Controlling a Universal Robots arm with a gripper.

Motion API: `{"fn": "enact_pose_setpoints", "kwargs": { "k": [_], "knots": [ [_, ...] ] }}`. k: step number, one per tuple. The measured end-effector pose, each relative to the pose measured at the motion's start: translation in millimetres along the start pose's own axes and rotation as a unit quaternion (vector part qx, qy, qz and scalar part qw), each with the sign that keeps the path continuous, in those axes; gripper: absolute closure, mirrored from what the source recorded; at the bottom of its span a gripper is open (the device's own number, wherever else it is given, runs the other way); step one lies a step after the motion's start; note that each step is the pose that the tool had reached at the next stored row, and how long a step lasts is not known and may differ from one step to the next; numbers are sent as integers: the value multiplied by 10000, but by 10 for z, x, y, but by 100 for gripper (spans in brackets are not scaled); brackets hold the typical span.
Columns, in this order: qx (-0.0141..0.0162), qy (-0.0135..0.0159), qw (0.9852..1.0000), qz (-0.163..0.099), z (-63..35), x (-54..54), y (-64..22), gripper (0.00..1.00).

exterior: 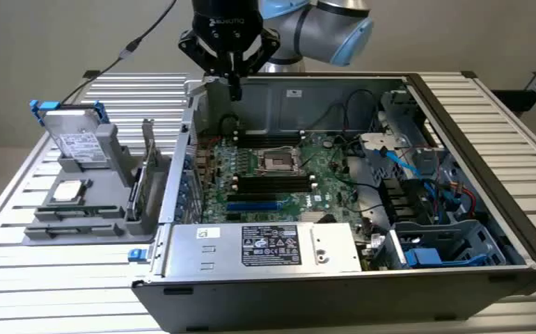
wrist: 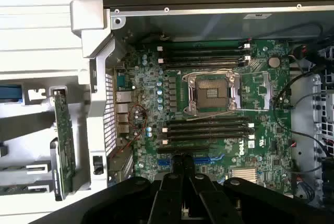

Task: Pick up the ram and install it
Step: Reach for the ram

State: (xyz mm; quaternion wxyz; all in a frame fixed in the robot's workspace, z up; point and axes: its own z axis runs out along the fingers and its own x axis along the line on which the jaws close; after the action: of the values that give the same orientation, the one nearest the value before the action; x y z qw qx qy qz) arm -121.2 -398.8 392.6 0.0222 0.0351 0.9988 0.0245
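Exterior view, left to right. Slatted metal counter (exterior: 26,278). At the left on it, a grey holder (exterior: 82,226) carrying a metal drive (exterior: 75,136) with blue clips at its far end and a square silver processor chip (exterior: 67,191) nearer.

Two ram (wrist: 63,140) sticks stand on their long edges in slots across the holder's near end, to the left of the open computer case (exterior: 249,292). Nothing is touching them.

Fingers (exterior: 234,83) are pressed together and hold nothing. They hang from the arm (exterior: 328,24) above the case's far-left corner, well apart from the ram.

Right of that, the green motherboard (exterior: 287,188) lies flat in the case, with an open processor socket (exterior: 276,161) and black memory slots (exterior: 273,184) far and near of it. Cables and drive bays are on the right.
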Motion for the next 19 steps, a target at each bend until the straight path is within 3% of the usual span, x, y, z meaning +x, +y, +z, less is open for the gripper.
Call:
{"fn": "enact_pose_setpoints", "kwargs": {
  "k": [10,19],
  "knots": [
    [0,-10,10000,-1,0,0,0,90],
    [-1,-10,10000,1,-11,347,8,90]
  ]
}}
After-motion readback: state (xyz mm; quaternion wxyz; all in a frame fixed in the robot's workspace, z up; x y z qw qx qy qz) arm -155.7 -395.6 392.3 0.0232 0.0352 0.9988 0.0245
